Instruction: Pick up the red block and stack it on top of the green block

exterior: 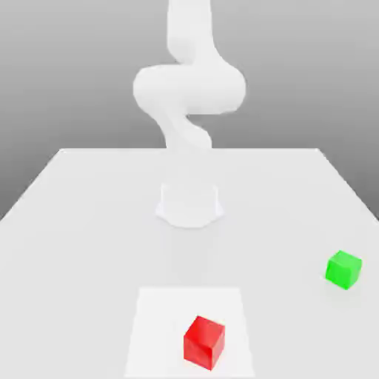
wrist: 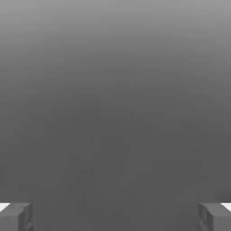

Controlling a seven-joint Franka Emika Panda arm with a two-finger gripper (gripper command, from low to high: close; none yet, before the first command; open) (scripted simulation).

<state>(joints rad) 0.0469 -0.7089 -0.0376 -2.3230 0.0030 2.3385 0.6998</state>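
The red block [exterior: 203, 341] sits near the table's front edge, on a paler square patch [exterior: 159, 318] of the tabletop. The green block [exterior: 343, 269] rests on the table toward the exterior view's right, a bit farther back than the red one and well apart from it. My arm [exterior: 189, 89] rises from its base [exterior: 189, 203] at mid-table and bends upward past the top of the exterior view. In the hand view my gripper [wrist: 115, 217] is open: its two grey fingertips [wrist: 16, 217] stand far apart with only plain grey background between them.
The white table [exterior: 74, 222] spreads wide around the base, with its back edge behind the arm. A grey backdrop lies beyond it.
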